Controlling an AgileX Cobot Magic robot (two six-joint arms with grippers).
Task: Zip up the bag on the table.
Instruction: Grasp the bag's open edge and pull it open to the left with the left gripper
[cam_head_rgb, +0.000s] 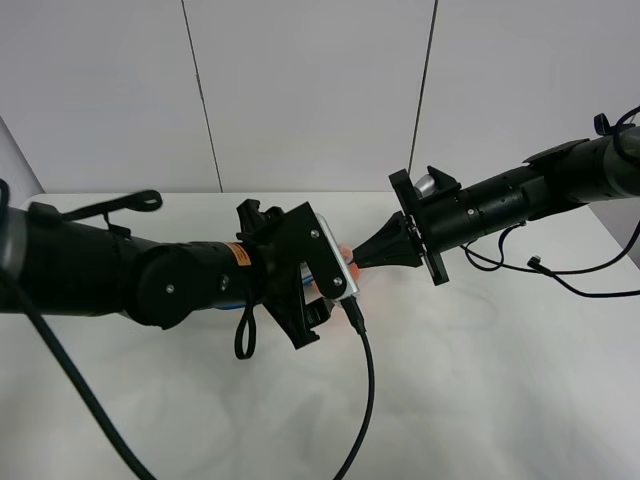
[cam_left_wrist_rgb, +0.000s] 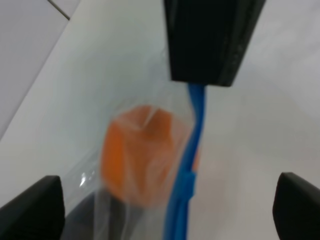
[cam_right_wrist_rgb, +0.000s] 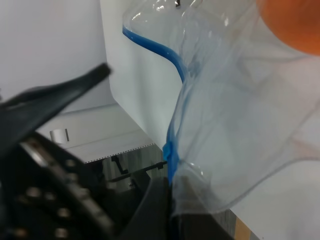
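Risk first: the right claw (cam_head_rgb: 360, 261) is clamped on the very end of the blue zipper strip (cam_left_wrist_rgb: 196, 120), a thin hold. Any pull along the strip could, I judge, slip it free or twist the bag (cam_right_wrist_rgb: 235, 100). The left claw (cam_head_rgb: 325, 275) stands open, its fingers (cam_left_wrist_rgb: 30, 207) wide to either side of the bag and touching nothing. If it closes off-line it would catch loose crinkly film or the fruit rather than the strip. A thicker blue lump (cam_left_wrist_rgb: 183, 184) on the strip may be the slider, but it is too blurred to be sure. The bag sits between the two claws over the middle of the white tabletop (cam_head_rgb: 480, 400), mostly hidden by them from above; I cannot tell whether its lower edge rests on the surface. Contents: one orange toy fruit (cam_left_wrist_rgb: 140, 160), close against the zipper edge and likely to bulge the mouth and resist closing. Something dark grey also seen inside.
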